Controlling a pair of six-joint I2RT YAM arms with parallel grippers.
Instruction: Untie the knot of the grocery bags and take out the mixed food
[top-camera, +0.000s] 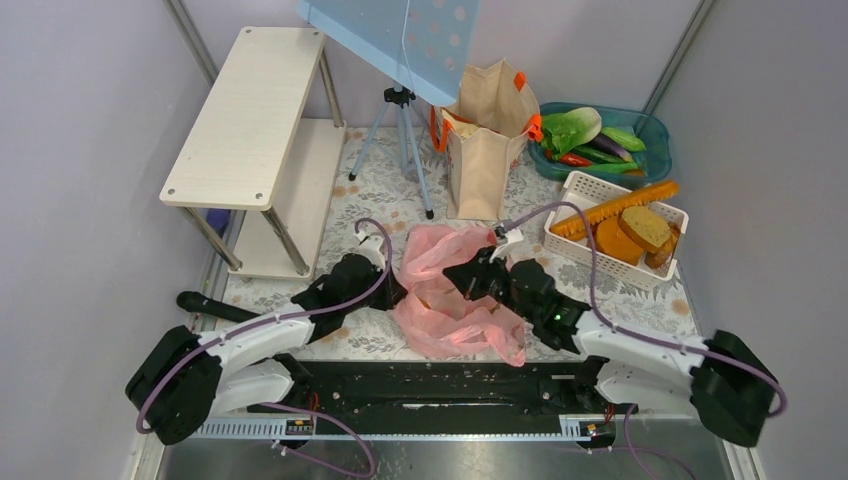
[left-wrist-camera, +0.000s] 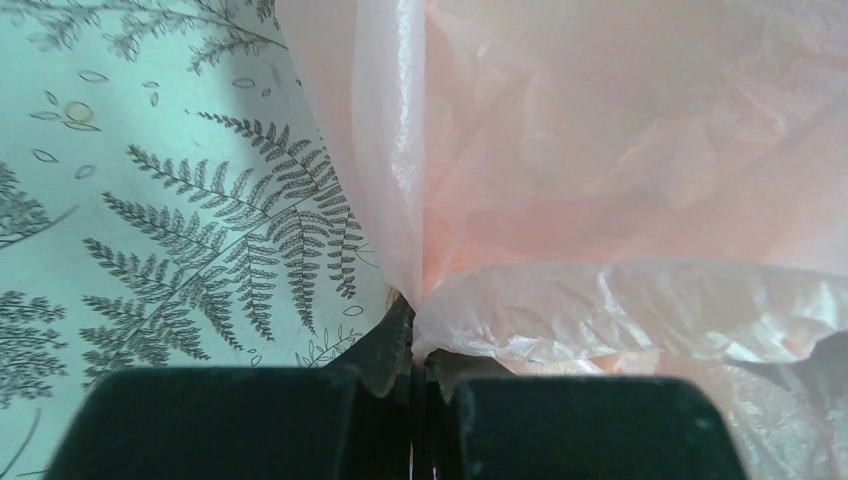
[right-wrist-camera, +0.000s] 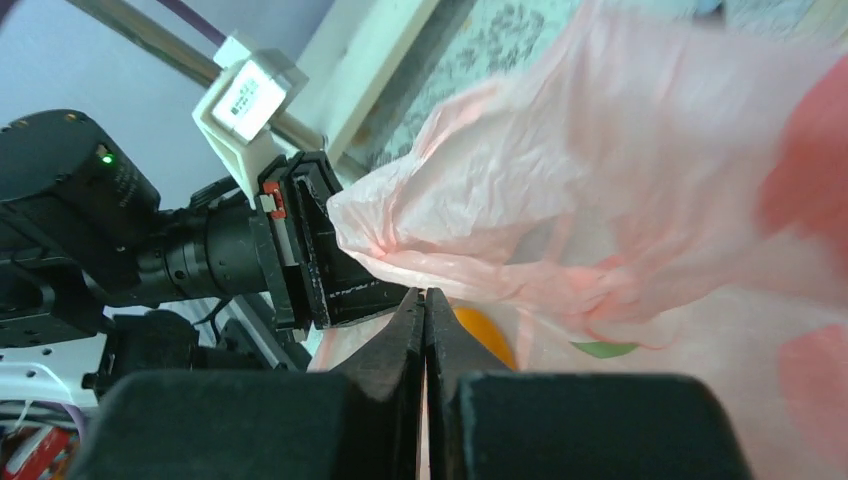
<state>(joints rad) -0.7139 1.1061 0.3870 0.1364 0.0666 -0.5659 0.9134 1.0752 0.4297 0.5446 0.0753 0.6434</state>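
on every surface, no legible writing

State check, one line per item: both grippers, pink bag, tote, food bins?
left gripper: shut on pink bag
right gripper: shut, empty, over pink bag
pink bag: crumpled on the table, food inside
tote: upright, open
basket: holds bread
blue tub: holds vegetables

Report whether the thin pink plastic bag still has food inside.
Still has food: orange, green and red shapes show through the thin pink plastic bag in the right wrist view.
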